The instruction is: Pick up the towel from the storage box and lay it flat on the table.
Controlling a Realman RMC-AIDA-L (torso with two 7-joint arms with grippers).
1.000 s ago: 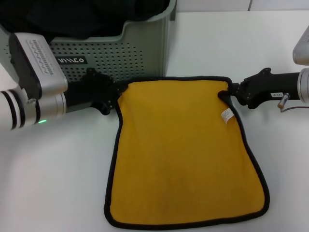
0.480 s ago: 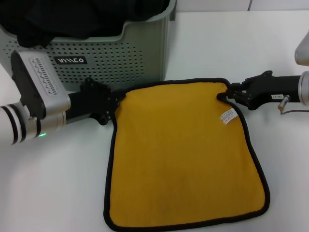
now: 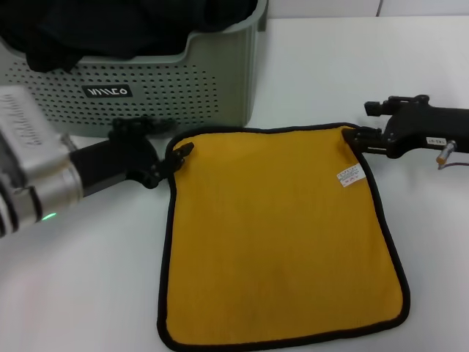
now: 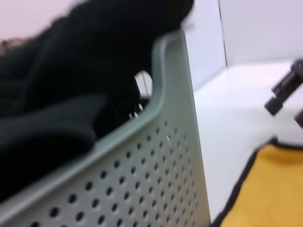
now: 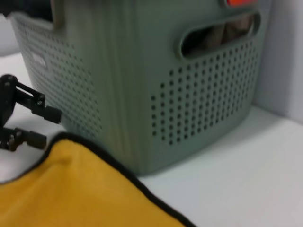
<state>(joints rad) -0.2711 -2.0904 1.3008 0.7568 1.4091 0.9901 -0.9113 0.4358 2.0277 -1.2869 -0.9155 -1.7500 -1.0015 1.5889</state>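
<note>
The white table [image 3: 330,66] holds the green perforated box [image 3: 212,81], black cloth [image 3: 110,26] inside. Before it the towel [image 3: 278,235] lies flat, yellow face up, black-edged, white tag [image 3: 349,176]. Left gripper [image 3: 172,155] and right gripper [image 3: 360,139] gape open at its far corners.

1. A small dark label [image 3: 108,92] with white lettering sits on the front wall of the storage box [image 3: 205,81], in the upper left of the head view; the letters cannot be read with certainty.
2. A small white tag [image 3: 350,175] on the towel [image 3: 278,235], right of centre, carries red print too small to read.
3. A white sticker [image 3: 434,139] on the right arm, at the far right, is illegible.
</note>
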